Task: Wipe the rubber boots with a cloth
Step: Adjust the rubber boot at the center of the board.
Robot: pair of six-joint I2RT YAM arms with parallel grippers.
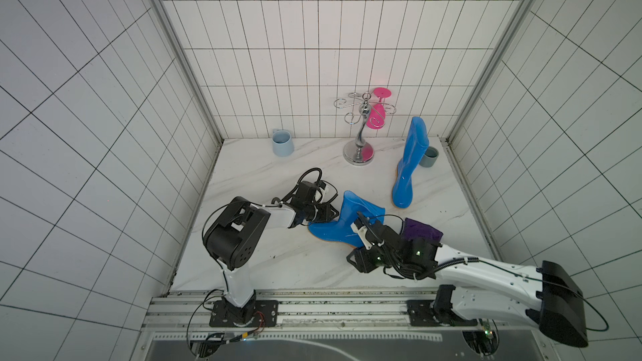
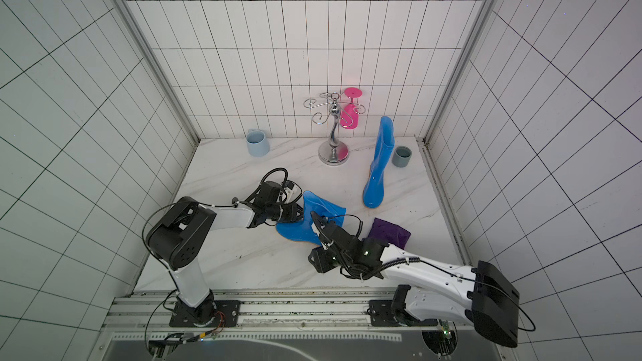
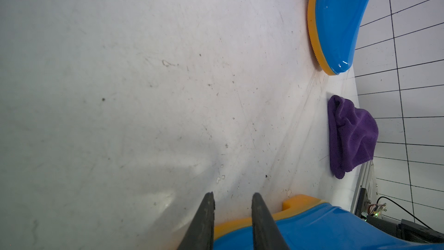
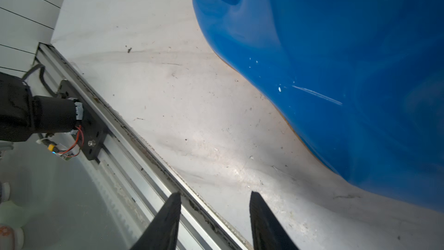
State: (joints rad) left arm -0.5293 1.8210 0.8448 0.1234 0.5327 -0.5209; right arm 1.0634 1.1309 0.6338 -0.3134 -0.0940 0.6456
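Observation:
One blue rubber boot (image 1: 406, 168) with an orange sole stands upright at the back right, and its toe shows in the left wrist view (image 3: 336, 20). The other boot (image 1: 342, 227) (image 2: 305, 223) is tilted mid-table. My left gripper (image 3: 233, 194) (image 1: 330, 215) is part open at this boot (image 3: 324, 227), its fingers straddling the blue edge by the orange sole. The purple cloth (image 1: 422, 230) (image 2: 389, 230) (image 3: 350, 135) lies bunched on the table right of that boot, untouched. My right gripper (image 4: 215, 194) (image 1: 356, 260) is open and empty, beside the boot's side (image 4: 336, 68), over the table's front edge.
A light blue mug (image 1: 282, 143) stands at the back left. A grey cup (image 1: 429, 156) is behind the upright boot. A chrome rack (image 1: 359, 152) holds a pink glass (image 1: 377, 116). Tiled walls enclose three sides, and a metal rail (image 1: 312, 307) runs along the front.

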